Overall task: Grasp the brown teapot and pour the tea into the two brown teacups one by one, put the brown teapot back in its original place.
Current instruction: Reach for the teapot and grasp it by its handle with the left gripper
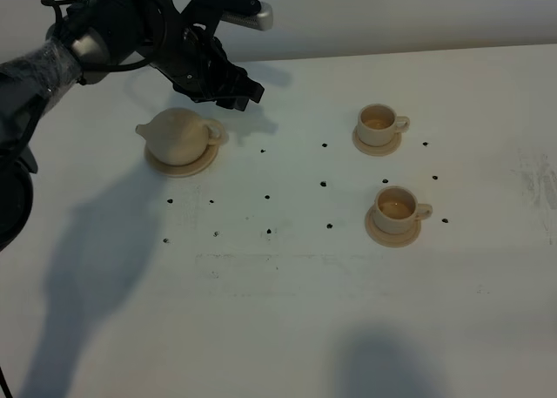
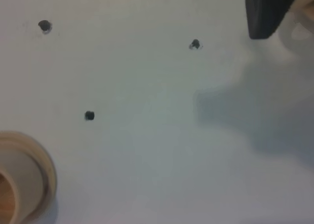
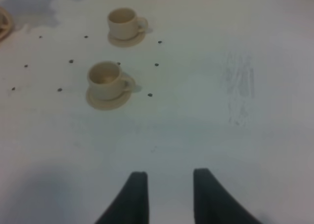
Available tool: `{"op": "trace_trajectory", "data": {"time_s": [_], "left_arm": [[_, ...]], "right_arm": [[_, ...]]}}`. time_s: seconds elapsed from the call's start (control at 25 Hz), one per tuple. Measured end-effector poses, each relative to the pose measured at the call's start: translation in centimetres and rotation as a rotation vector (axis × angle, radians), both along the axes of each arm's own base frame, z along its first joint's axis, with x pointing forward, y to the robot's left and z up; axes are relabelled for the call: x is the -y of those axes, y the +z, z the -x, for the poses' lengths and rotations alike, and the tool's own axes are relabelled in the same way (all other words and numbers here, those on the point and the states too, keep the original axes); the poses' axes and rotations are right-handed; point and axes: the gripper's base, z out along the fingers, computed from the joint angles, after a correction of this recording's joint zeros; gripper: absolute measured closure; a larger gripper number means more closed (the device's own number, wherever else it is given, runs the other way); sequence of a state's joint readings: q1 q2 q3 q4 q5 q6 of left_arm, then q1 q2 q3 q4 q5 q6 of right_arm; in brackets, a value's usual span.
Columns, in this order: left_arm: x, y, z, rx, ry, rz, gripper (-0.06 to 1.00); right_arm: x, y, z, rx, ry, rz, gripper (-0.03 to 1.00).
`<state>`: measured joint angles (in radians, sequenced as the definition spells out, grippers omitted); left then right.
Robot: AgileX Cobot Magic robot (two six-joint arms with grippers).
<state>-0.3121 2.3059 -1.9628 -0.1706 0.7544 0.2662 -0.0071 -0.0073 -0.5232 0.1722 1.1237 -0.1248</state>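
The teapot (image 1: 178, 135) sits on its wide saucer (image 1: 190, 169), the left gripper (image 1: 233, 91) at its one o'clock, grip impossible to tell. The far teacup (image 1: 380, 124) stands at its three o'clock, the near teacup (image 1: 396, 208) at four. The right gripper (image 3: 167, 177) is released, empty.

Robotics lab bench — white table (image 1: 287, 328), black marker dots (image 1: 323, 184), robot arm (image 1: 130, 23).

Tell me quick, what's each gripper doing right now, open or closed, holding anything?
Left gripper: nothing seen in it; jaws open or closed cannot be told.
Right gripper: jaws open, holding nothing.
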Motion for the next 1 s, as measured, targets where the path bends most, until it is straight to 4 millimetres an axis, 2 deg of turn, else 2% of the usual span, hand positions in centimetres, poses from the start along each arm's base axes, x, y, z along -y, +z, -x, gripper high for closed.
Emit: {"op": "trace_trajectory", "data": {"time_s": [0.16,0.64,1.0], "left_arm": [[0.0,-1.0,-0.1,-0.018,0.001,-0.008,0.49],[-0.2,-2.0,0.0,-0.060,0.027,-0.030,0.49],[-0.2,-2.0,0.1,-0.082,0.026,-0.034,0.49]], "right_arm": [[0.0,0.0,0.0,0.000,0.000,0.000,0.74],[0.0,0.0,0.0,0.000,0.000,0.000,0.74],[0.0,0.0,0.0,0.000,0.000,0.000,0.74]]}}
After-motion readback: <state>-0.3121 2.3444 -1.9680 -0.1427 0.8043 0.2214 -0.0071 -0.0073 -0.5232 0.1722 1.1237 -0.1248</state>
